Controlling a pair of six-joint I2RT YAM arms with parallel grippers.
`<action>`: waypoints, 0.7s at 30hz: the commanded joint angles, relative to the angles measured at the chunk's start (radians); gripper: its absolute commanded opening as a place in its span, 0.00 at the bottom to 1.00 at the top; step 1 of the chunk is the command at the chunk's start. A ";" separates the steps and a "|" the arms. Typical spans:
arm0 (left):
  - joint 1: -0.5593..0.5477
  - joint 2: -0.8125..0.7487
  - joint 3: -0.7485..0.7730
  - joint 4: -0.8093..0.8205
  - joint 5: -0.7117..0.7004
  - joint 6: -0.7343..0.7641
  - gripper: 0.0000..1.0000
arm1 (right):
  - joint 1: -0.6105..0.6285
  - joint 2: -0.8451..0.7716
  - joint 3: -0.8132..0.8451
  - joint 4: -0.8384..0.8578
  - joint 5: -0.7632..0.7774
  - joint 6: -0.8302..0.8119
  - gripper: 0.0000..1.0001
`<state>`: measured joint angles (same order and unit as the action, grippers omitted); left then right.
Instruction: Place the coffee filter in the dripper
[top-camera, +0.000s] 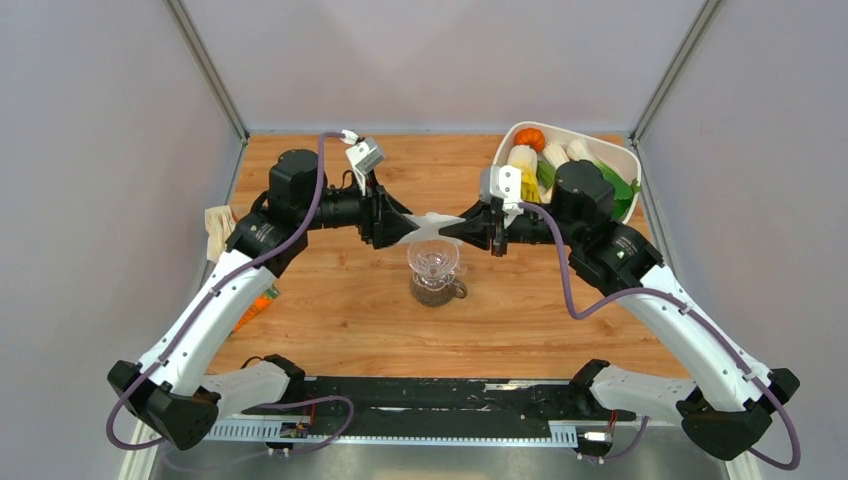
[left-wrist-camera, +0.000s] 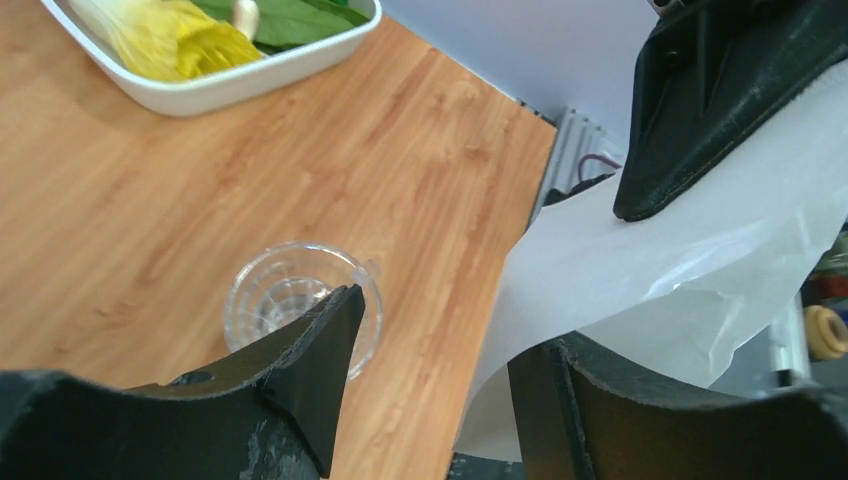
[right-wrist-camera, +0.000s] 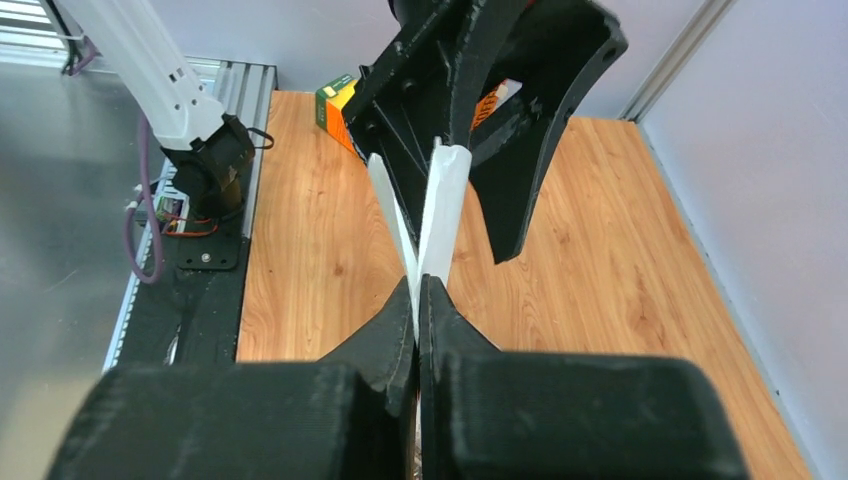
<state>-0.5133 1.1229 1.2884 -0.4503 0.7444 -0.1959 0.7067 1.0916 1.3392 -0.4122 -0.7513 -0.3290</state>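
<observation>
Top view: my right gripper (top-camera: 476, 226) clamps the coffee filter (top-camera: 430, 224) over the dripper (top-camera: 434, 257), which sits empty on a glass jug (top-camera: 437, 291) with dark contents. Lower the filter centred, point first. Left wrist: my left gripper (left-wrist-camera: 435, 335) stands wide, paper against one finger; the white tray (left-wrist-camera: 250, 85) holds vegetables. Right wrist: the fingers pinch the paper.

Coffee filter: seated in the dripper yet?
No. In the top view the coffee filter is up in the air between the left gripper and the right gripper, above the dripper.
</observation>
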 joint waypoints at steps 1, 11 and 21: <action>0.048 -0.015 -0.084 0.196 0.100 -0.283 0.65 | 0.034 -0.036 -0.044 0.079 0.098 -0.027 0.00; 0.070 -0.006 -0.219 0.440 0.212 -0.585 0.67 | 0.049 -0.038 -0.073 0.125 0.152 -0.030 0.00; 0.071 0.003 -0.266 0.532 0.215 -0.696 0.58 | 0.075 -0.044 -0.099 0.151 0.182 -0.031 0.00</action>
<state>-0.4442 1.1233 1.0386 -0.0151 0.9363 -0.8104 0.7666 1.0695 1.2530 -0.3172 -0.5903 -0.3462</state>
